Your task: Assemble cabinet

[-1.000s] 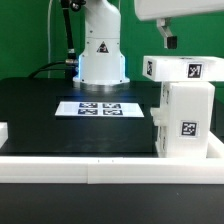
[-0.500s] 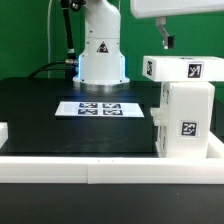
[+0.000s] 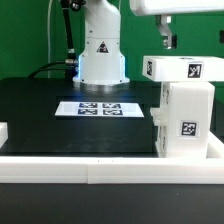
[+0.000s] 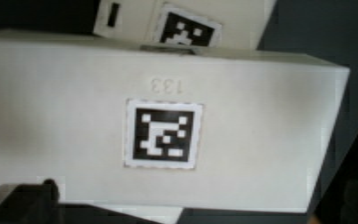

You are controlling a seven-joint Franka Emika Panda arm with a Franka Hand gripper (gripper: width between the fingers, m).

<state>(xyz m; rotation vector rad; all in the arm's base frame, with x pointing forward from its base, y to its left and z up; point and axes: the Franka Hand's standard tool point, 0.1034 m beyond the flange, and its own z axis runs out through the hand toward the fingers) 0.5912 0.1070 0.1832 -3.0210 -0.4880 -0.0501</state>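
Note:
The cabinet, a white box with square tags on its faces, stands on the black table at the exterior view's right. A flat white tagged panel lies on top of it. My gripper hangs just above that panel, touching nothing. In the wrist view a broad white face of the top panel with one tag fills the frame, and a second tagged white part shows beyond it. My gripper is open and empty; one dark fingertip shows at the edge, far from the other.
The marker board lies flat mid-table before the arm's white base. A long white rail runs along the table's near edge. A small white block sits at the exterior view's far left.
My gripper has stayed at the same height above the cabinet. The cabinet and its top panel have not moved.

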